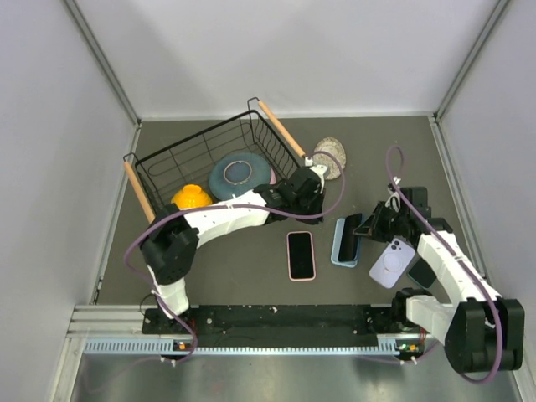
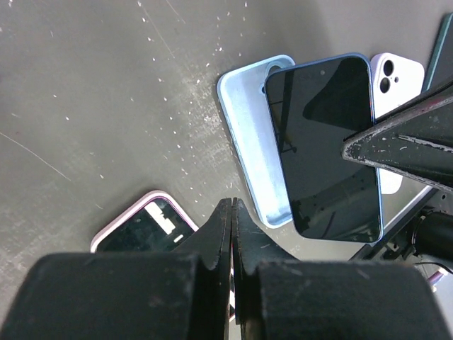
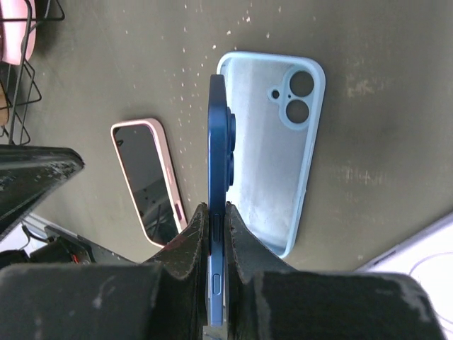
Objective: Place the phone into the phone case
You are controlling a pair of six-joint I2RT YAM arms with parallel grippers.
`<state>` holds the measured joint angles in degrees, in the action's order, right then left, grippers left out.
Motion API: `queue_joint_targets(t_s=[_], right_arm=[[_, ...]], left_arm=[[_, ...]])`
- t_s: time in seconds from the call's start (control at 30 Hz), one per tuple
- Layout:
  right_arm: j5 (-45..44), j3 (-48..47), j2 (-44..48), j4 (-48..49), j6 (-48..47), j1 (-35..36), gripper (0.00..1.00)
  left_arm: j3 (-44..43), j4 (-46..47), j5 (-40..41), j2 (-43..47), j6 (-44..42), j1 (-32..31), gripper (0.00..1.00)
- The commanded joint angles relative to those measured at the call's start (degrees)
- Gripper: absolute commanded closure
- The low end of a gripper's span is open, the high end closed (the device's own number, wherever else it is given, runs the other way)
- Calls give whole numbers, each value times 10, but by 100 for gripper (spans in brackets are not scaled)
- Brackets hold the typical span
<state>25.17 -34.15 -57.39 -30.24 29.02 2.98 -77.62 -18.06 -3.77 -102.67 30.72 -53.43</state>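
Right gripper grips the phone on edge, just over the case; left gripper, clenched and empty, hangs beside it, pink phone below

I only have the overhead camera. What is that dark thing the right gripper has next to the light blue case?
Observer: The right wrist camera shows the right gripper shut on a dark blue phone, held on its edge, with its camera bumps facing the light blue case.
Operator: Is anything already inside the case?
Observer: No. It lies open side up with a bare interior, and the table shows through its camera cutouts.
Operator: Is the left gripper holding anything?
Observer: No. The left wrist camera shows the left gripper shut, with nothing between its fingers.
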Motion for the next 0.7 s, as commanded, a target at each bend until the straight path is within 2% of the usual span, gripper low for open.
queue_joint_targets(t_s=[0.0,0.67], right_arm=[[33,2,-33,85,6,-8,100],[61,40,-148,169,-18,-14,100]], left_arm=[[-32,32,-4,-27,27,-4,100],[6,80,-4,-93,101,-19,100]])
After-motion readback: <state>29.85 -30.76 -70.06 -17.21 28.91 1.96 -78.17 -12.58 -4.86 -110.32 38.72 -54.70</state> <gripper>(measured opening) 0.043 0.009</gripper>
